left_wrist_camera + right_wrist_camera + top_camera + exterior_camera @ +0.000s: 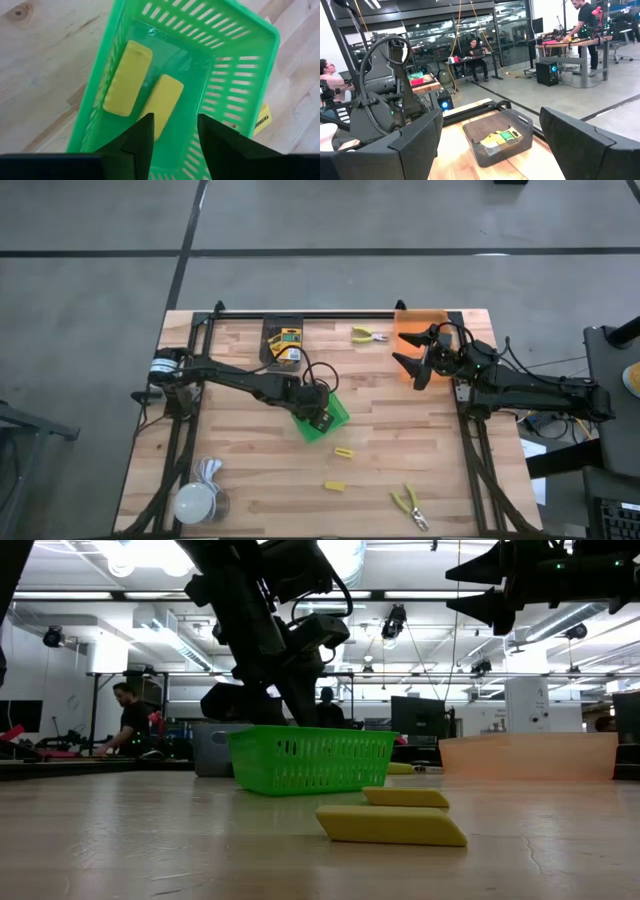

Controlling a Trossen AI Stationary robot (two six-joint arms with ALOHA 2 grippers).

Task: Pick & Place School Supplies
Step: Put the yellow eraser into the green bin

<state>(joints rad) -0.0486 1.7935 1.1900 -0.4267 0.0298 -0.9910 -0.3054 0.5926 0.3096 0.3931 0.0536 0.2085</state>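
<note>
A green basket stands mid-table on its base and holds two yellow blocks, lying flat on its floor. My left gripper hangs open just above the basket, pointing steeply down, with nothing between its fingers. One finger hides the nearer block's end. Two more yellow blocks lie on the table toward the near edge. Yellow-handled pliers lie at the far side and near the front edge. My right gripper waits open, raised at the right.
A grey bin with crayon boxes stands at the far edge. An orange bin sits far right, under my right arm. A white round object rests at the near left corner. People work at desks beyond the table.
</note>
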